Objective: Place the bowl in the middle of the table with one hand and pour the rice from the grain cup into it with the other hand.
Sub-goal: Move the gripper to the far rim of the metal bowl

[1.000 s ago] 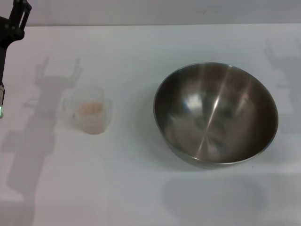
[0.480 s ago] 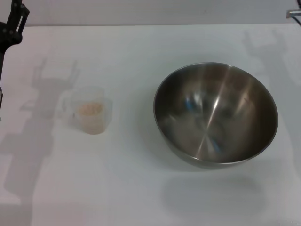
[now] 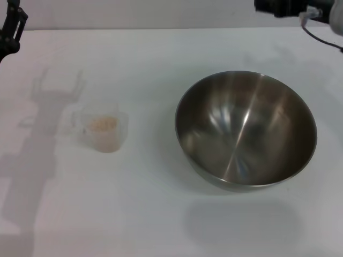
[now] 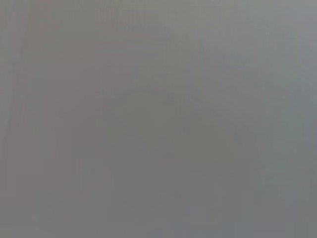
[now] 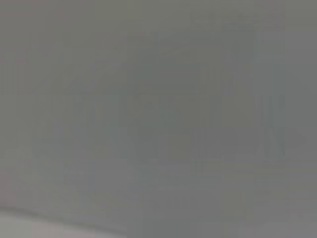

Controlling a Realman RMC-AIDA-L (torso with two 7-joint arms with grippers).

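Observation:
The steel bowl (image 3: 246,130) stands upright and empty on the white table (image 3: 150,214), right of the middle in the head view. The frosted grain cup (image 3: 104,130) stands upright to its left, with its handle on its left side and beige rice (image 3: 102,123) inside. My left gripper (image 3: 10,27) shows only partly at the top left corner, high and well apart from the cup. My right gripper (image 3: 278,6) shows as a dark part at the top right edge, behind the bowl and apart from it. Both wrist views show only a plain grey surface.
The left arm's shadow (image 3: 37,139) lies on the table left of the cup. A cable (image 3: 321,35) hangs from the right arm at the top right. The table's far edge (image 3: 161,28) runs along the top of the head view.
My left arm has barely moved at the top left corner. My right arm has come into view at the top right, moving left. Bowl and cup have not moved.

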